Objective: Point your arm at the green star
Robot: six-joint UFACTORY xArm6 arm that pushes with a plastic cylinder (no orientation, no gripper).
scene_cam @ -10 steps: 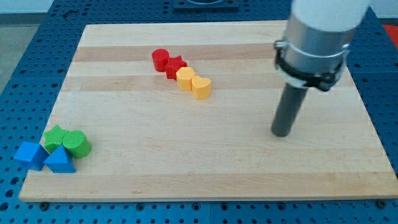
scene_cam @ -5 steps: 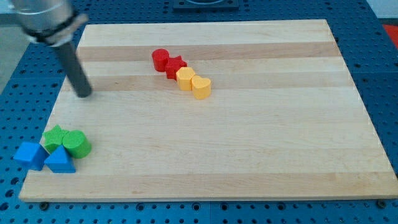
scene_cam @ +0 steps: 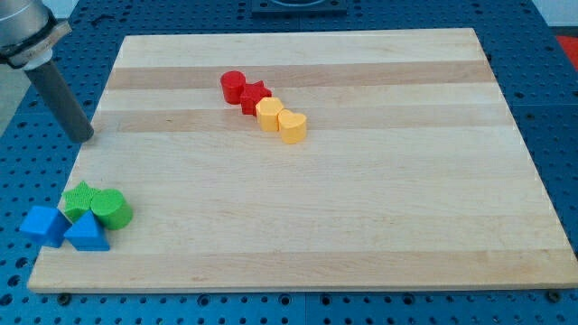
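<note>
The green star (scene_cam: 79, 199) lies near the board's bottom left corner, touching a green cylinder (scene_cam: 112, 209) on its right. A blue triangle (scene_cam: 87, 234) and another blue block (scene_cam: 42, 225) sit just below and left of it. My tip (scene_cam: 83, 137) is at the board's left edge, above the green star and well apart from it. The dark rod rises toward the view's top left.
The wooden board (scene_cam: 361, 181) lies on a blue perforated table. A diagonal row stands at upper middle: red cylinder (scene_cam: 233, 86), red star (scene_cam: 255, 97), yellow block (scene_cam: 269, 115), yellow heart-like block (scene_cam: 292, 126).
My tip swept from the board's right side across to the left, and in the last half second moved a little further left to the board's edge. No block has moved.
</note>
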